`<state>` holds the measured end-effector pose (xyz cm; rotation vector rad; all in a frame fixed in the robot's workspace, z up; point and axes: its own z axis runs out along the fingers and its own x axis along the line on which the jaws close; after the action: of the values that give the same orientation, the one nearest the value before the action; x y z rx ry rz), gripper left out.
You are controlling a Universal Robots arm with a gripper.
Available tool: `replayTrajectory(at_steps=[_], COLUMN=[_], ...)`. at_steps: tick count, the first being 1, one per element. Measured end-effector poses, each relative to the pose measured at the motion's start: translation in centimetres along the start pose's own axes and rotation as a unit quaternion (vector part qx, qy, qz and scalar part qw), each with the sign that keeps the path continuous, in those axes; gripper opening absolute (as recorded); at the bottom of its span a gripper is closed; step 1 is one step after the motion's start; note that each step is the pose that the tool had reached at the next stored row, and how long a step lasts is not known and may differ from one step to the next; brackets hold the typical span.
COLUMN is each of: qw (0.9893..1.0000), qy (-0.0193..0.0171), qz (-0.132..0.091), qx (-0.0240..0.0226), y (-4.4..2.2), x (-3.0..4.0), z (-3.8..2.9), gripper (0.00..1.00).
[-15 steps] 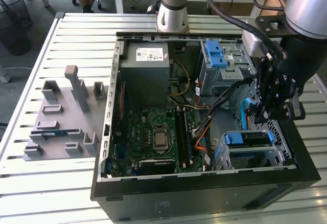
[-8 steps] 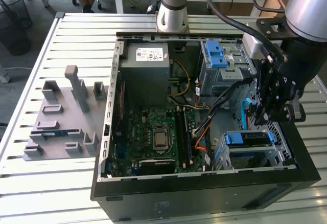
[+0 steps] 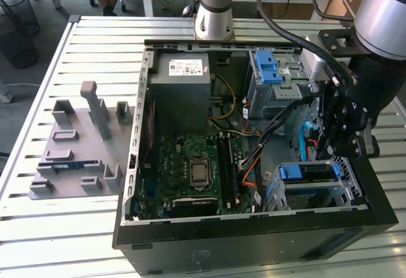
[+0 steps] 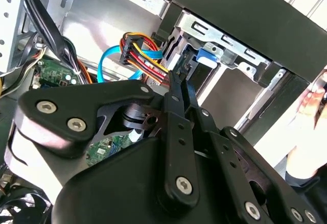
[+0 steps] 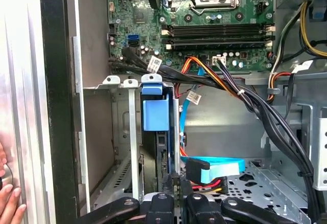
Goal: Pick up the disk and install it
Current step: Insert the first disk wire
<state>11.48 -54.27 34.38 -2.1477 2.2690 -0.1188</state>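
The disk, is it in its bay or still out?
In: the disk sits on edge inside the metal bay, the gripper at its end.

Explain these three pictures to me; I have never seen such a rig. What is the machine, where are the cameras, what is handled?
A grey robot arm with a black gripper reaches inside an open black computer case lying on a slatted metal table. The exterior view looks from off the arm; both wrist views ride on it. The gripper is at the disk, a drive in a blue plastic carrier sitting in the grey metal bay. Whether it grips is unclear. A grey plastic fixture lies beside the case.
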Motion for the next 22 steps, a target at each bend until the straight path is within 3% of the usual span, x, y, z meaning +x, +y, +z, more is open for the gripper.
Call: replayTrajectory(at_steps=[10, 22], qw=[0.9999, 0.9999], qy=[0.0008, 0.0021], qz=[-0.001, -0.001], qx=[-0.0150, -0.0160], y=[-0.41, -0.54], x=[0.09, 0.38], z=[0.23, 0.47], gripper=[0.16, 0.16])
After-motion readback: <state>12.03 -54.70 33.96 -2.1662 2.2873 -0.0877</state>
